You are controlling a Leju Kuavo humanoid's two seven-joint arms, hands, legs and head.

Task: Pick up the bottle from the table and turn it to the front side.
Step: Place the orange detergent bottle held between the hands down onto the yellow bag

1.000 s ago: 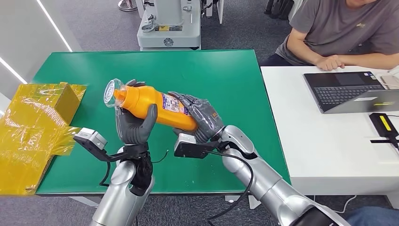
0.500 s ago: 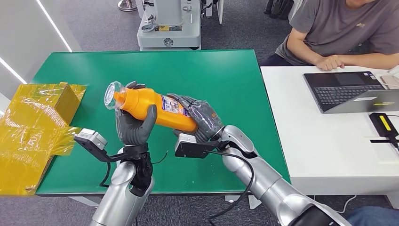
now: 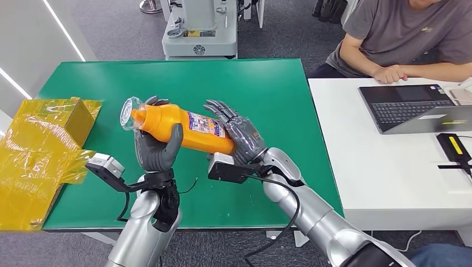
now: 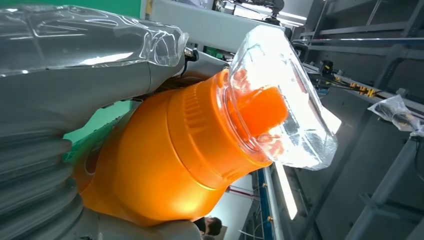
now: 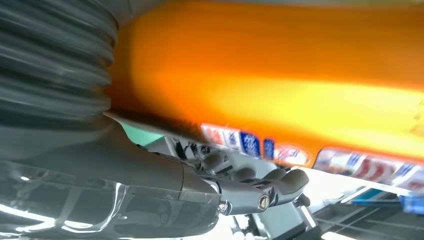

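An orange bottle (image 3: 183, 129) with a clear cap (image 3: 131, 113) and a printed label lies tilted in the air above the green table (image 3: 267, 89), cap toward the left. My left hand (image 3: 156, 150) grips it near the neck, thumb in front and fingers behind. My right hand (image 3: 242, 136) sits at the bottle's base end with its fingers straightened and spread behind the bottle, palm close against it. The left wrist view shows the bottle's shoulder (image 4: 165, 165) and cap (image 4: 280, 100) close up. In the right wrist view the bottle's body (image 5: 280, 75) passes over the loose fingers (image 5: 280, 182).
A yellow film-wrapped box (image 3: 39, 150) sits at the table's left edge. A white table (image 3: 389, 178) to the right carries a laptop (image 3: 412, 105), with a seated person (image 3: 406, 39) behind it. A grey machine (image 3: 200, 28) stands beyond the far edge.
My right hand's fingers have lifted off the bottle and straightened out. The bottle has stayed in place in my left hand's grip.
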